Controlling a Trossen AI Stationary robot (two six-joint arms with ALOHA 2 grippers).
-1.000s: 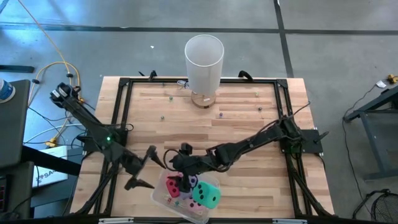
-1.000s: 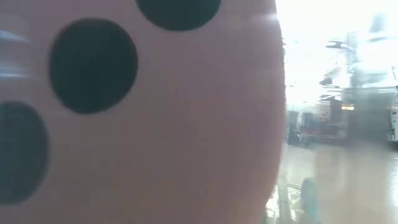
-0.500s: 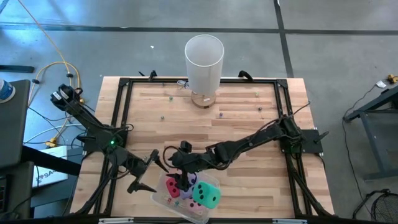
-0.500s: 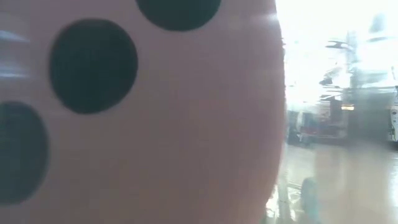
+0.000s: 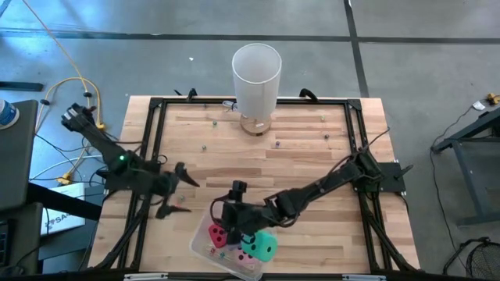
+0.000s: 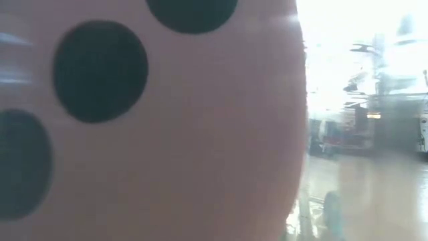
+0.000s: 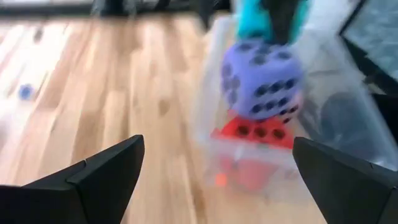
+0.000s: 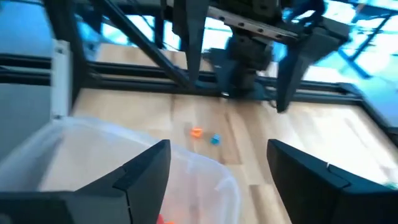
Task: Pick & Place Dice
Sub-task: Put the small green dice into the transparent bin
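Observation:
A clear plastic tub (image 5: 205, 248) stands at the table's near edge. It holds a red die (image 5: 216, 234) and a teal-green die (image 5: 262, 247). The left wrist view shows a purple die (image 7: 262, 76) resting on the red die (image 7: 255, 132), with the teal-green die (image 7: 258, 17) behind them. A pink die (image 6: 154, 120) with dark pips fills most of the low view. My right gripper (image 5: 229, 231) is open over the tub and holds nothing (image 8: 219, 144). My left gripper (image 5: 175, 193) is open to the left of the tub, pointing at it (image 7: 217, 140).
A tall white cylinder (image 5: 256, 76) stands at the table's far edge. Tiny coloured beads lie scattered on the wood, among them an orange one (image 8: 196, 132) and a blue one (image 8: 214, 139) beside the tub. A black frame (image 5: 152, 125) runs around the table.
My left gripper has drawn back from the tub toward the table's far-left, staying open. My right gripper has stayed over the tub and now hides the purple die in the high view. The dice have not moved.

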